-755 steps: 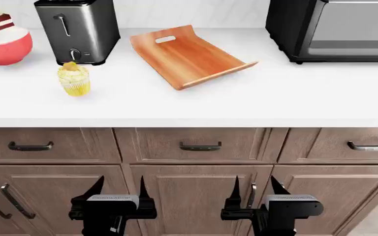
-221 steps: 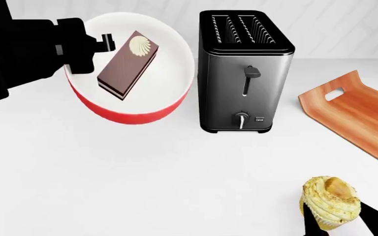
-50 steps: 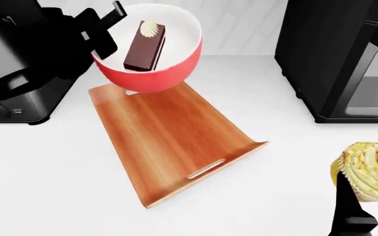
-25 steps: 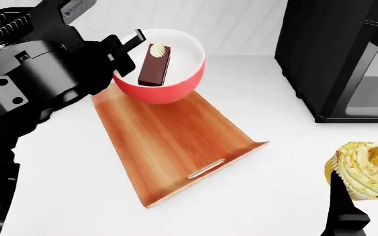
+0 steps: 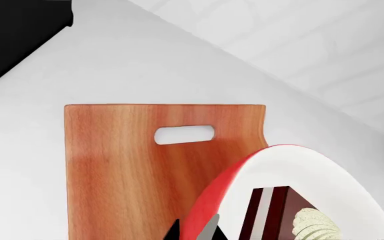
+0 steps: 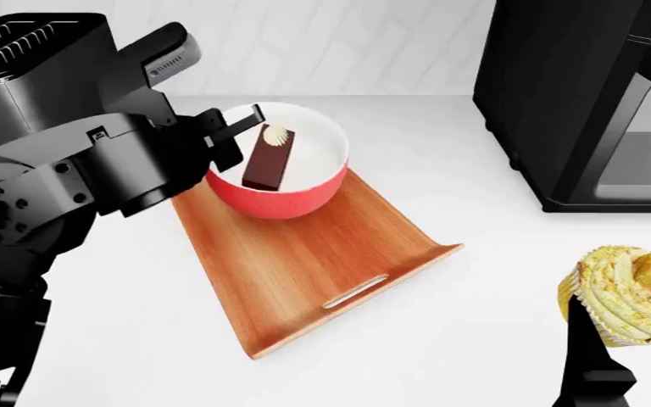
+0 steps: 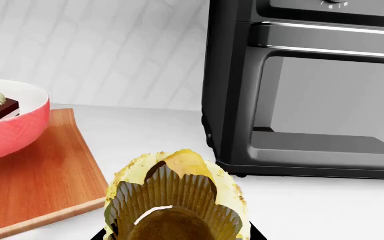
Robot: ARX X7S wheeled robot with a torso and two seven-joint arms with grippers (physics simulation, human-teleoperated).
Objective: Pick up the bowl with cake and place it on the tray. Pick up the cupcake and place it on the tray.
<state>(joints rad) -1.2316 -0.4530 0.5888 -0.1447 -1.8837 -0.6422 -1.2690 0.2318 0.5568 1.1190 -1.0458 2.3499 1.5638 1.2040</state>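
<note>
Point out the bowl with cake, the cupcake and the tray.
bowl with cake (image 6: 303,193): head view, on its red outer wall.
cupcake (image 6: 631,292): head view, on the swirled frosting.
tray (image 6: 303,263): head view, on the bare wood in front of the bowl.

Kitchen worktop

A white counter (image 6: 450,153) runs to a pale tiled wall (image 6: 337,42); a black countertop oven (image 6: 580,102) stands at 2 o'clock and a toaster (image 6: 31,59) at 10 o'clock.
</note>
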